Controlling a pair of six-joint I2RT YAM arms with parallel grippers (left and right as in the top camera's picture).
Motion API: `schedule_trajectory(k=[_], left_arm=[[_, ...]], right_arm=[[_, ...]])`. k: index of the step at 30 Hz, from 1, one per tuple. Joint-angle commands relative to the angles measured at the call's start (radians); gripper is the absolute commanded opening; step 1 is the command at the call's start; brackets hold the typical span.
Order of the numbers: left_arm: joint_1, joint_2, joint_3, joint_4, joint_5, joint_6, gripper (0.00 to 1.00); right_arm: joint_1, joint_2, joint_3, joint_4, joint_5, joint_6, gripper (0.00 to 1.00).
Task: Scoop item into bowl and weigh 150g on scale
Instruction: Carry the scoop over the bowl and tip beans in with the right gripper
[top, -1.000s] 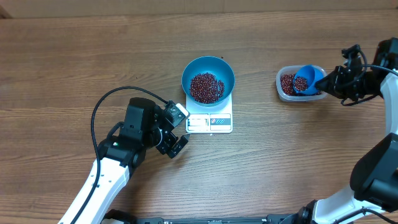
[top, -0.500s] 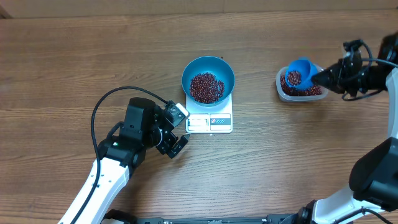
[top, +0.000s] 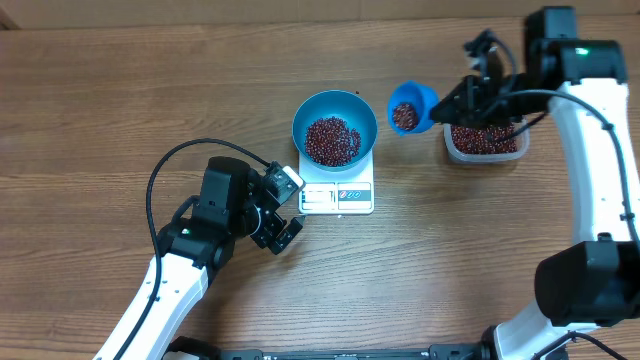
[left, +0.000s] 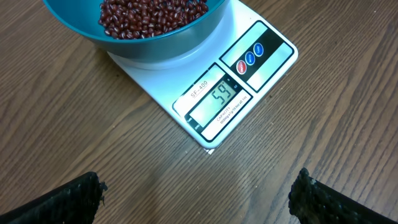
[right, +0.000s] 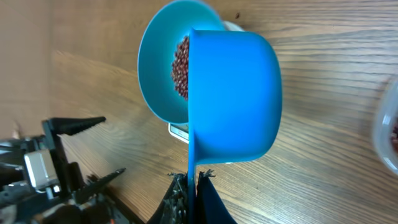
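While the right gripper (top: 447, 105) clamps one loaded scoop (top: 410, 107) between one tub (top: 485, 150) and one bowl (top: 300, 125), one scale (top: 337, 197) bears that bowl; left gripper (top: 292, 208) gapes, empty.

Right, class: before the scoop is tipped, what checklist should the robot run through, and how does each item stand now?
1. Grip: right end effector shut on the scoop handle: ok.
2. Load: beans in the scoop: ok.
3. Position: scoop above the bowl: not ok, it hangs beside the rim.
4. Seat: bowl resting on the scale: ok.
5. Reading: display legible, showing 59, below target: ok to add.
6. Clearance: left end effector open, apart from the scale: ok.
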Motion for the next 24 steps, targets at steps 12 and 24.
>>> schedule_trajectory(k=[12, 24], left_arm=[[0.004, 0.008, -0.005, 0.000, 0.001, 0.019, 0.99], [0.004, 0.008, -0.005, 0.000, 0.001, 0.019, 1.00]], right_arm=[[0.380, -0.003, 0.090, 0.108, 0.485, 0.149, 0.04], [0.649, -0.003, 0.090, 0.232, 1.047, 0.151, 0.04]])
